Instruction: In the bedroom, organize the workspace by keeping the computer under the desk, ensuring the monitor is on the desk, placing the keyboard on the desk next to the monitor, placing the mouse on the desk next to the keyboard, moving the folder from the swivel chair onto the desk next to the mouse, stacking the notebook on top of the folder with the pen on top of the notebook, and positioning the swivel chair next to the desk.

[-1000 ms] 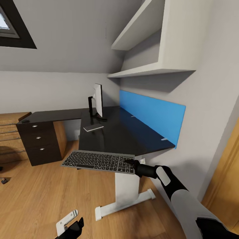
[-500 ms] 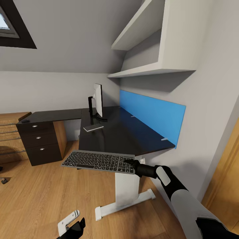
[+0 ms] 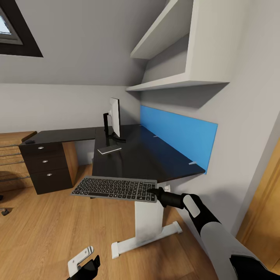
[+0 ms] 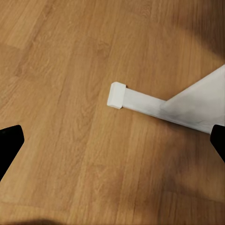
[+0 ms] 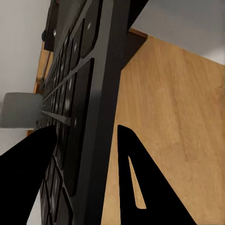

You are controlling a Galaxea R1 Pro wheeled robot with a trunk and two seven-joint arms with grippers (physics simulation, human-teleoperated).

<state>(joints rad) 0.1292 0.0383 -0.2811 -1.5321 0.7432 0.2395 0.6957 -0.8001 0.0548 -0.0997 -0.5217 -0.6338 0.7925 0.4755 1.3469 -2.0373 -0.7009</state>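
- Right gripper (image 3: 154, 191) is clamped on the short end of the slim keyboard with dark grey keys in a silver-grey frame (image 3: 114, 188). In the right wrist view one black finger sits over the keys (image 5: 33, 168) and the other under the frame.
- Keyboard is in the air, roughly level, keys up, cantilevered off that one end.
- Long axis runs straight out from the right gripper, away from the arm and along the near edge of the glossy black L-shaped bench (image 3: 144, 155). Free end is the far end from the gripper.
- Keyboard hangs just short of the bench's near edge, at about top height or a touch below, not yet over the surface.
- Beyond the gripper, further along the bench: wide flat monitor with white back on a black stand (image 3: 114, 118), seen edge-on. A thin light-grey flat item (image 3: 109, 149) lies just in front of its base; can't tell what it is.
- Judgement: carry phase; it needs lift and travel toward the monitor, then a set-down beside it.
- Risk: one-end grip, so the free end may sag or catch the bench edge.
- Left gripper (image 3: 82, 265) hangs low over the light wood floor (image 4: 70, 70), jaws spread and holding nothing, near the bench's white foot (image 4: 136, 99).
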